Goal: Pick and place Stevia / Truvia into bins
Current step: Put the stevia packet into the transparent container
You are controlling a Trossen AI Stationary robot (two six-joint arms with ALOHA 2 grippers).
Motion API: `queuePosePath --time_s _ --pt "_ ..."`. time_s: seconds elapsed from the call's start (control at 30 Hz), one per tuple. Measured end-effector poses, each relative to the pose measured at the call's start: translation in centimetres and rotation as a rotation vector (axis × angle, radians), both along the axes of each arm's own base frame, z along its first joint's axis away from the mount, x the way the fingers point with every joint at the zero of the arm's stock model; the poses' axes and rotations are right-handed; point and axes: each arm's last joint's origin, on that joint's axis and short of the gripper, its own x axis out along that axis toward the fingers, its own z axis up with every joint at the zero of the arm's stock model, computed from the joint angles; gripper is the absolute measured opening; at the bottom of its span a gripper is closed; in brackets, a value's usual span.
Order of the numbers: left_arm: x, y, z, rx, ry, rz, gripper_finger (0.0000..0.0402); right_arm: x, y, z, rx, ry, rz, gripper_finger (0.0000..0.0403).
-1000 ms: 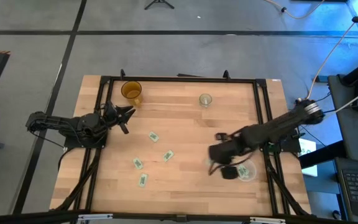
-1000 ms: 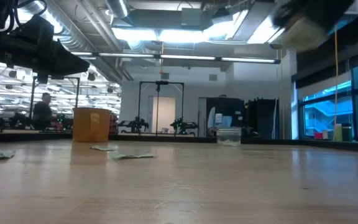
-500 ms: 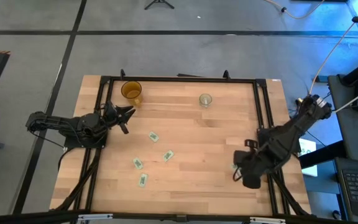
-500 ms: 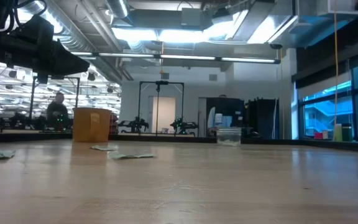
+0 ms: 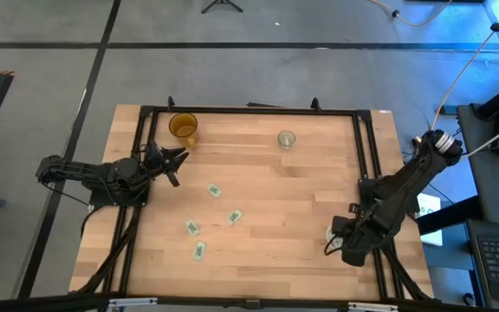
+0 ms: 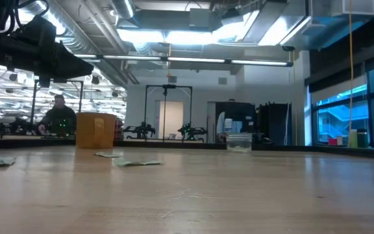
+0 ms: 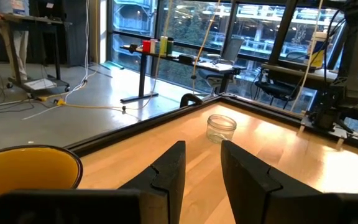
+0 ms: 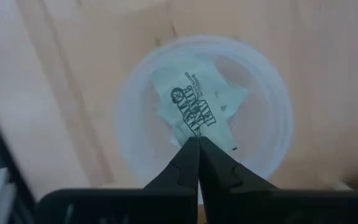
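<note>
The bin (image 8: 277, 118), a round clear container, stands near the table's right edge and holds pale sachets (image 8: 185, 81). My right gripper (image 8: 196, 142) hangs over it, shut on a printed Truvia sachet (image 8: 197, 112); in the high view my right gripper (image 5: 340, 239) covers most of the bin. Several sachets lie flat on the table's middle left (image 5: 214, 190) (image 5: 233, 217) (image 5: 192, 228). My left gripper (image 5: 176, 160) waits open at the left edge, and it is empty in its wrist view (image 7: 202, 168). My right gripper pinches the printed sachet by its end (image 8: 184, 133) between its two shut fingertips, which hide the place of contact. The fingers point straight down from above. The sachet spreads out below the tips, over the bin's inside; whether it rests on the sachets there, I cannot tell.
A yellow cup (image 5: 183, 126) stands at the far left, close to my left gripper. A small clear cup (image 5: 286, 139) stands at the far middle. A black frame (image 5: 366, 173) runs along the table's right side. Bare wood lies between the sachets and the bin.
My right gripper has swung from left of the bin toward the table's right edge and now hangs over the bin. In the last half second it has kept moving.
</note>
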Motion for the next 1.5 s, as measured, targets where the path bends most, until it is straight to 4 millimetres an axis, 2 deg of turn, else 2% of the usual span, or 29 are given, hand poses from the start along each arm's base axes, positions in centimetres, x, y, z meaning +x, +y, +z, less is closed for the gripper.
queuePosePath --time_s 0.23,0.87,0.97,1.2,1.37,1.5 --pt "0.0 0.0 0.0 -0.001 -0.001 0.0 0.0098 -0.6 -0.7 -1.7 -0.033 0.035 -0.043 0.0006" --pt "0.0 0.0 0.0 -0.001 -0.002 0.0 0.0098 -0.7 -0.8 -1.9 -0.031 0.044 -0.039 0.0007" --pt "0.0 0.0 0.0 -0.001 -0.002 0.0 0.0098 -0.7 -0.8 -1.9 -0.031 0.044 -0.039 0.002" --pt "0.0 0.0 0.0 -0.001 -0.003 0.0 0.0098 -0.8 -0.8 -1.9 -0.019 0.074 -0.036 0.0083" --pt "0.0 0.0 0.0 -0.001 -0.004 0.0 0.0098 -1.3 -0.9 -0.6 -0.007 0.209 -0.035 0.01" --pt "0.0 0.0 0.1 -0.002 -0.008 0.0 0.0098 -1.0 -0.7 1.8 -0.059 0.186 -0.026 0.0099"
